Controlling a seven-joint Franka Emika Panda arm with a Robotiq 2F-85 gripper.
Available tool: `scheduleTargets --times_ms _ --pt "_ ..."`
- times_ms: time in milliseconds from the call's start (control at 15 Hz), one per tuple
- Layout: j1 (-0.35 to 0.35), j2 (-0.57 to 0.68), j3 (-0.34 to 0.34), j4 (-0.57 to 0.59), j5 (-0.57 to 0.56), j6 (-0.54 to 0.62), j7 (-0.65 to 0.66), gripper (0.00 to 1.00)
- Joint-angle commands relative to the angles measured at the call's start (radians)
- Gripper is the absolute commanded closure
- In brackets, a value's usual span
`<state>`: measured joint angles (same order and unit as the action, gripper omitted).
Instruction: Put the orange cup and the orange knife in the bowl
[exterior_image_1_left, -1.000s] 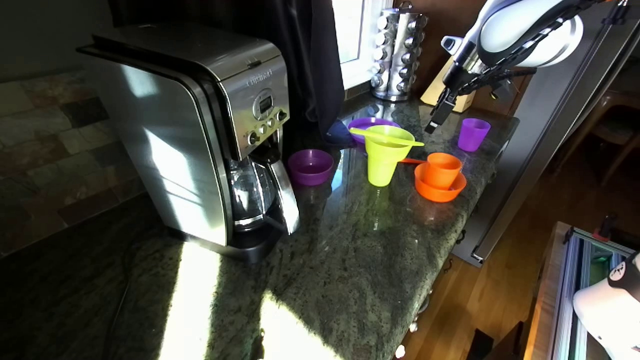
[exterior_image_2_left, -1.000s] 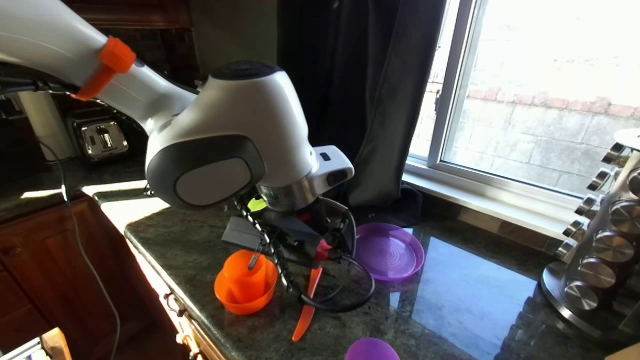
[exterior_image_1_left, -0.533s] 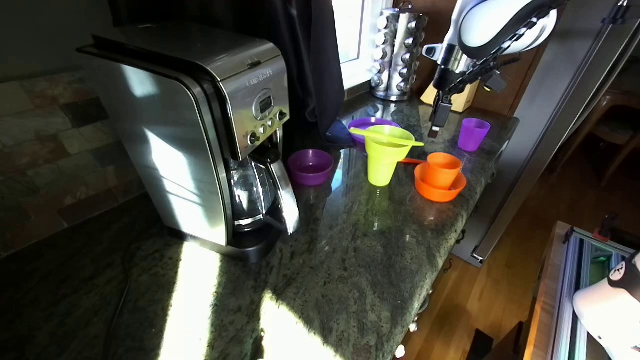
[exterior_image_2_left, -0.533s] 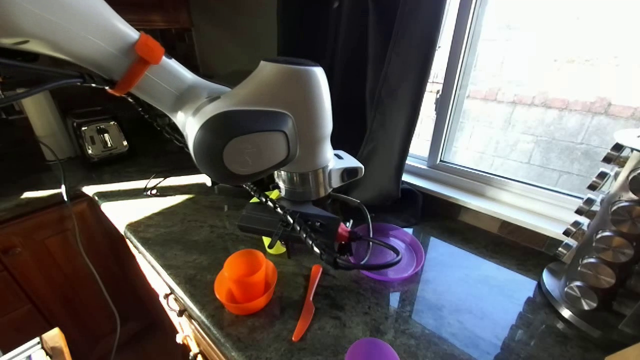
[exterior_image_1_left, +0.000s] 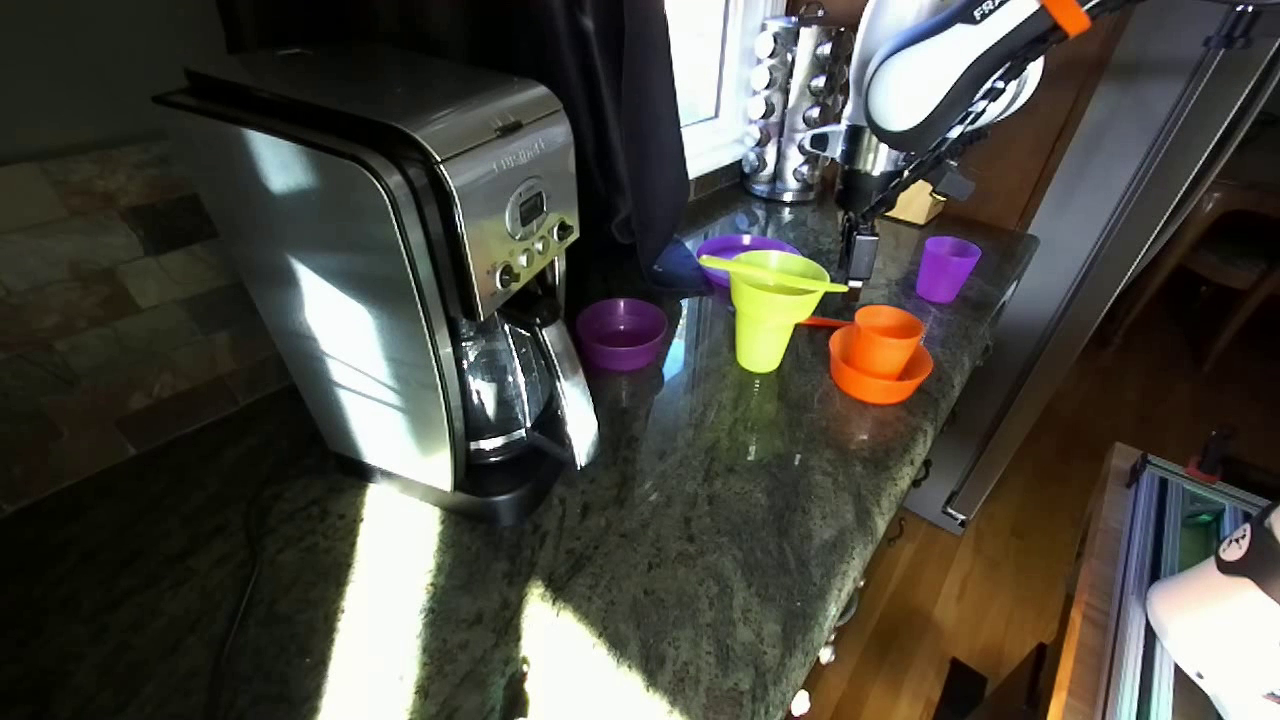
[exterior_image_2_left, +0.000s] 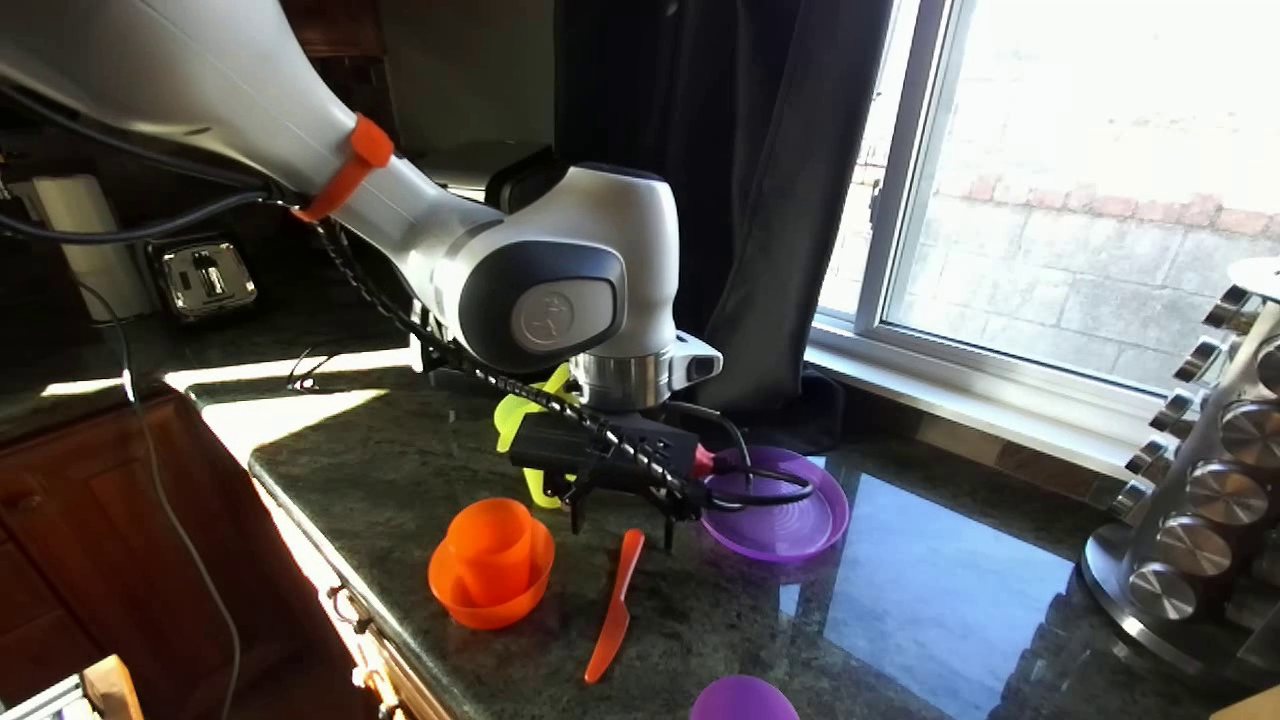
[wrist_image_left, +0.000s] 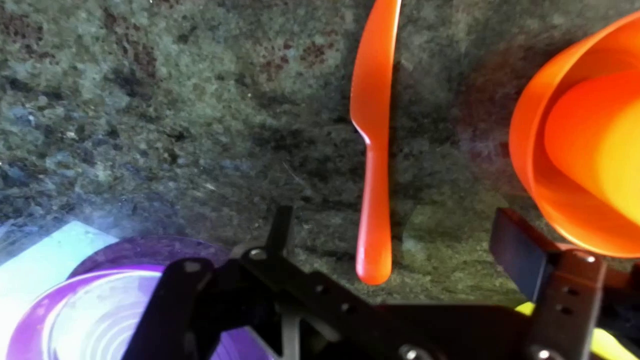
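Observation:
The orange cup (exterior_image_2_left: 492, 548) stands inside the bowl (exterior_image_2_left: 490, 616), a shallow orange dish; both exterior views show this, and the wrist view catches part of the cup (wrist_image_left: 582, 117) and the bowl (wrist_image_left: 527, 135). Beside the bowl, the orange knife (exterior_image_2_left: 613, 615) lies flat on the counter. My gripper (exterior_image_2_left: 623, 537) hangs over the handle end of the knife, pointing down. In the wrist view the gripper (wrist_image_left: 394, 213) is open, and the knife's handle (wrist_image_left: 375, 225) runs between the spread fingers without contact. In an exterior view the yellow-green cup hides part of the knife (exterior_image_1_left: 826, 322).
A yellow-green cup (exterior_image_1_left: 763, 335) with a yellow-green utensil (exterior_image_1_left: 775, 275) across its rim stands close by. Around it are a purple plate (exterior_image_2_left: 775, 515), a purple bowl (exterior_image_1_left: 622, 335) and a purple cup (exterior_image_1_left: 947, 268). The coffee maker (exterior_image_1_left: 390, 260) and spice rack (exterior_image_2_left: 1190, 480) are farther off.
My arm has come down toward the knife's handle, and the gripper has turned from a slant to pointing straight down, with its fingers astride the handle. Cup, bowl and knife have not moved.

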<state>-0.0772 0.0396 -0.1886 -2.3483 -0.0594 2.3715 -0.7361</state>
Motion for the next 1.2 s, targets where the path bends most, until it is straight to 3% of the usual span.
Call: scheduleTargets --times_ms 0,533,867,1000,1133 --pt "-0.024 0.063 0.029 0.046 -0.048 -0.030 -0.009 0.00" --pt "-0.037 0.116 0.054 0.070 -0.065 -0.037 -0.023 0.00" --pt "-0.044 0.139 0.064 0.068 -0.066 -0.038 -0.040 0.08" --pt "-0.045 0.146 0.067 0.069 -0.066 -0.038 -0.042 0.16" --pt "-0.046 0.151 0.070 0.068 -0.067 -0.037 -0.044 0.41"
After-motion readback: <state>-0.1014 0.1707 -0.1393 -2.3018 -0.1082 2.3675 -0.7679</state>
